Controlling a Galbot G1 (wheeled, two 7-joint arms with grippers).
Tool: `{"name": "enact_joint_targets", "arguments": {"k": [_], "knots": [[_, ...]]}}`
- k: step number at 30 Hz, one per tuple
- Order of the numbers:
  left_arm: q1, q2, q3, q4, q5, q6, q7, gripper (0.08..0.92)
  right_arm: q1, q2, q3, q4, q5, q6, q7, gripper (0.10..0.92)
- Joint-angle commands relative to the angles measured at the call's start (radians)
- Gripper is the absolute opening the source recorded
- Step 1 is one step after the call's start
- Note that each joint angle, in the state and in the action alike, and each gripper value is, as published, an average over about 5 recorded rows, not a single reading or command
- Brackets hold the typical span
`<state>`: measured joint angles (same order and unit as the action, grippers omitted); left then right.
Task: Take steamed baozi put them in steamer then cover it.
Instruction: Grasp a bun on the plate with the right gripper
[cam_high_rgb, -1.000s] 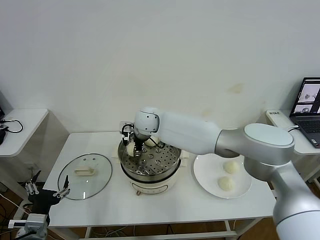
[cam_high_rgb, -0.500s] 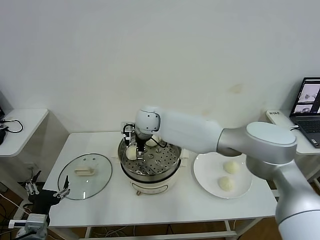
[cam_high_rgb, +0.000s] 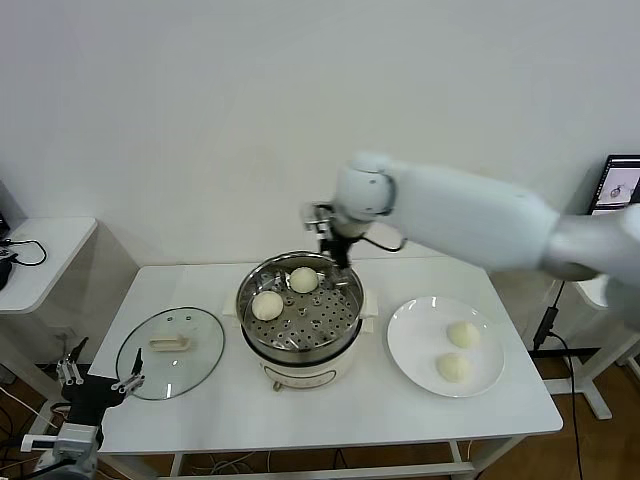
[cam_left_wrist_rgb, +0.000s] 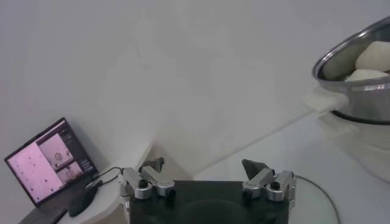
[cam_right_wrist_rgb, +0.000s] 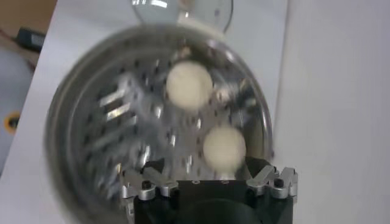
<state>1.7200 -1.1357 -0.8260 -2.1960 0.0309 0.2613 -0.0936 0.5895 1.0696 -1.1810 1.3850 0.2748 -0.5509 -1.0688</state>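
Note:
The steamer (cam_high_rgb: 300, 345) stands mid-table with two steamed baozi on its perforated tray, one at the left (cam_high_rgb: 267, 305) and one at the back (cam_high_rgb: 303, 280). Two more baozi (cam_high_rgb: 462, 334) (cam_high_rgb: 452, 368) lie on the white plate (cam_high_rgb: 410, 345) to the right. The cover (cam_high_rgb: 170, 350) lies flat on the table left of the steamer. My right gripper (cam_high_rgb: 336, 255) is open and empty, above the steamer's far rim. The right wrist view shows its open gripper (cam_right_wrist_rgb: 207, 169) over the pot (cam_right_wrist_rgb: 79, 122) and both buns (cam_right_wrist_rgb: 189, 85) (cam_right_wrist_rgb: 224, 148). My left gripper (cam_high_rgb: 100, 378) is parked open off the table's front left corner.
The left wrist view shows its open gripper (cam_left_wrist_rgb: 203, 167), the steamer's side (cam_left_wrist_rgb: 356, 91) and a laptop (cam_left_wrist_rgb: 52, 161). A small side table (cam_high_rgb: 40, 245) stands at the left, and a laptop (cam_high_rgb: 622, 185) at the far right. A white wall is close behind the table.
My right gripper released a baozi onto the left of the steamer tray, then rose and swung right and back, out of the pot. The left arm stayed put.

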Motion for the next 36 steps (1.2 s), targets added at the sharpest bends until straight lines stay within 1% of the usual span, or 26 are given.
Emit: {"name": "enact_joint_targets", "arguments": {"k": [1,7,14,21,36], "knots": [[0.001,0.001,0.008,-0.003,0.003,0.001,0.001,0.823,0.045,-0.413,-0.042,0.247,-0.117,0.104,-0.096,0.823],[0.007,-0.003,0.018,-0.01,0.012,0.005,0.002,0.823,-0.121,-0.583,0.036,0.279,-0.247,0.176,-0.111,0.822],[0.008,-0.015,0.037,-0.009,0.021,0.011,0.003,0.823,-0.463,-0.646,0.287,0.244,-0.383,0.219,-0.103,0.823],[0.013,-0.021,0.044,-0.005,0.034,0.013,0.003,0.823,-0.657,-0.609,0.405,0.166,-0.458,0.263,-0.074,0.823],[0.036,-0.025,0.025,-0.012,0.037,0.013,0.004,0.823,-0.805,-0.487,0.521,0.053,-0.516,0.27,-0.028,0.823]]}}
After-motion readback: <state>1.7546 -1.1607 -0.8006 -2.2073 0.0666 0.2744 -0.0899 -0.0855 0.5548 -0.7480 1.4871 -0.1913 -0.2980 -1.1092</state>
